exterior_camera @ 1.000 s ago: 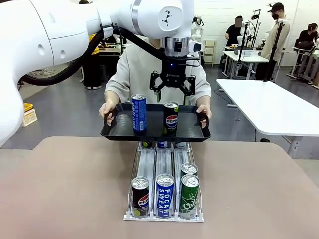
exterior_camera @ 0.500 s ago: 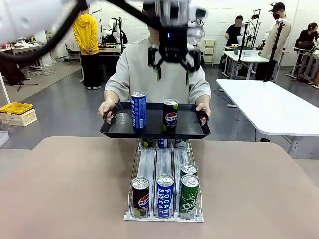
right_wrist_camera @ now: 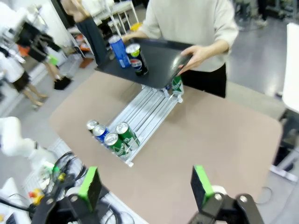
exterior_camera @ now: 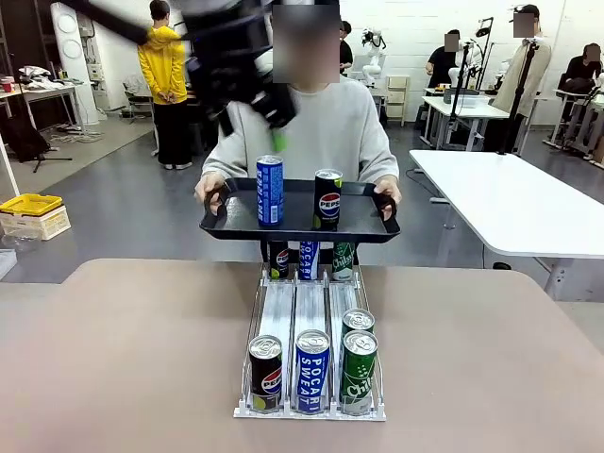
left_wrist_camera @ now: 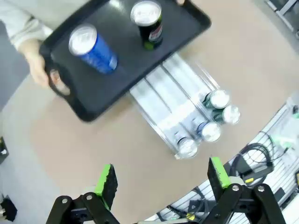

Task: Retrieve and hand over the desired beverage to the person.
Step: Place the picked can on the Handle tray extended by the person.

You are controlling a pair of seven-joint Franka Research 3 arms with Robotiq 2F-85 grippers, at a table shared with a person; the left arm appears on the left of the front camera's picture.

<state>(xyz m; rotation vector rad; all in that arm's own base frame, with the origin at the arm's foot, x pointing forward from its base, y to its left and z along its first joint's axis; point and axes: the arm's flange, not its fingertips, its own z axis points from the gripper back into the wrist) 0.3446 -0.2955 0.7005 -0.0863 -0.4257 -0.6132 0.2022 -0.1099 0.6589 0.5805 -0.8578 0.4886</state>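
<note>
Both the left gripper and the right gripper hang with jaws spread wide and empty, high above the tabletop, touching nothing.

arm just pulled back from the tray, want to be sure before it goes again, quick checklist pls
1. Left pincer empty, pads wide apart: ok.
2. Right pincer empty and open, high above the table: ok.
3. Tray held level by the person, a hand at each handle: ok.
4. Blue can and Pepsi can upright on the tray, apart from each other: ok.
5. Rack front row stocked: Pepsi, Pocari Sweat and green can upright: ok.
6. Which drink the person wants next: cannot tell.
</note>
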